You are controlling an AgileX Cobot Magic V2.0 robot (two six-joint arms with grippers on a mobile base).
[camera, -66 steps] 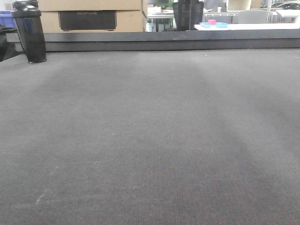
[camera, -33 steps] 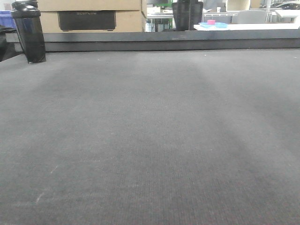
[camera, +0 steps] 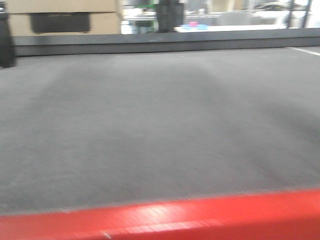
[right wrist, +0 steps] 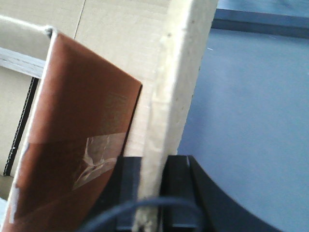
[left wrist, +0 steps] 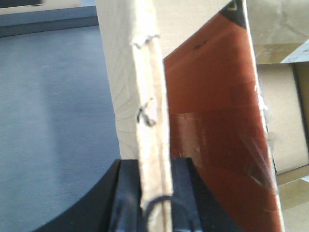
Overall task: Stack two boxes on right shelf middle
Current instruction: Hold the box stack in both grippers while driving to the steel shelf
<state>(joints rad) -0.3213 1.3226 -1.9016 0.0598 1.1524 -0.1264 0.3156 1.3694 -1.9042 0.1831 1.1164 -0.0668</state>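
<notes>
Progress sits at the carrying stage, by our judgement: no steel shelf appears in any view, and no box rests on another, so both placing and stacking are left to do. We find the left gripper [left wrist: 154, 191] clamped on the upright wall of a cardboard box [left wrist: 145, 72], one black finger [left wrist: 126, 193] on each face. The right gripper [right wrist: 152, 188] pinches a pale wall edge [right wrist: 183, 63] in the same way. We cannot tell whether both hold one box, or which of the two boxes it is. A reddish-brown panel [left wrist: 212, 121] with clear tape lies just beside each grip.

The front view is blurred. It shows a gray mat [camera: 160, 125] bounded by a red table frame [camera: 200, 220] at the near side and a dark raised rail [camera: 160, 45] at the far side. We judge the mat offers wide room, and the red frame is the edge to clear.
</notes>
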